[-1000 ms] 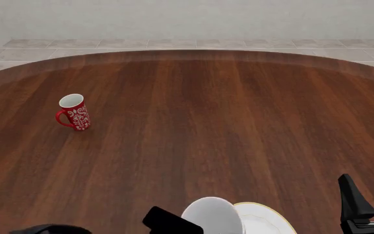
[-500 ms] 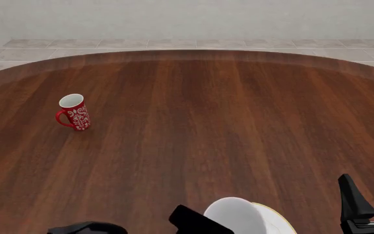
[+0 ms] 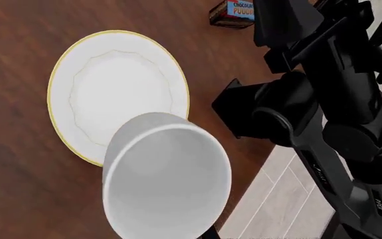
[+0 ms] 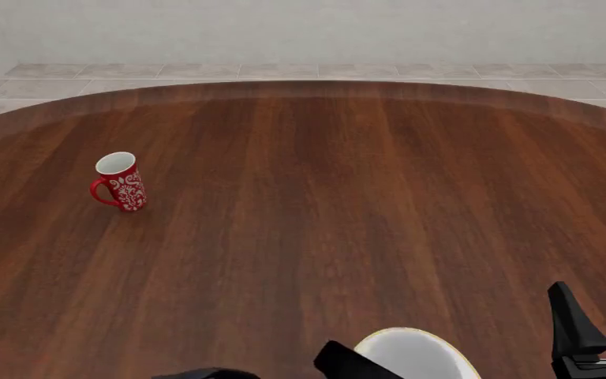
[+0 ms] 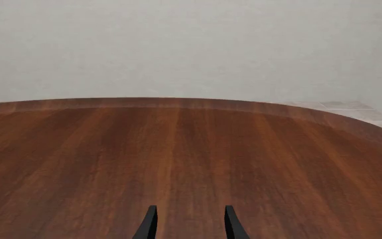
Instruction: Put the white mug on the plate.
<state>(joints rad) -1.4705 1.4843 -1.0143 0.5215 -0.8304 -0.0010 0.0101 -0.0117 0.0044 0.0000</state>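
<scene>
White mug: the mug (image 3: pixel 166 177) is seen mouth-up in the left wrist view, carried over the near rim of the plate (image 3: pixel 78 84); part of it overlaps the plate, part hangs past the gold edge.
Change just made: in the front view the mug (image 4: pixel 409 355) has been carried rightward and nearer the table's edge over the last second, from beside the plate to above it; most of the plate is now hidden beneath it, only a sliver of gold rim (image 4: pixel 461 359) showing.
Meaning for the task: the carry is judged nearly done; what remains is centring, lowering and release.
Left claw: its fingers are not clearly shown; one dark part (image 4: pixel 350 365) is seen against the mug's left side. Since the mug is held off the table, the claw is taken to be clamped on it.
Right claw: the claw (image 5: pixel 186 224) is seen with its two fingers parted and nothing between them, idle at the table's near edge, unmoved since a second ago; the plate lies beside it, toward the left arm.
Mug against plate: whether the base is above the plate's flat middle cannot be told; from the wrist view it looks off-centre, toward the rim.
Red mug: the red mug (image 4: pixel 120 182) stands upright far ahead and to the left of the left claw, in the same spot as before.
Other: a brown box (image 3: pixel 234 12) lies beyond the plate, by the right arm (image 3: pixel 337 114).
</scene>
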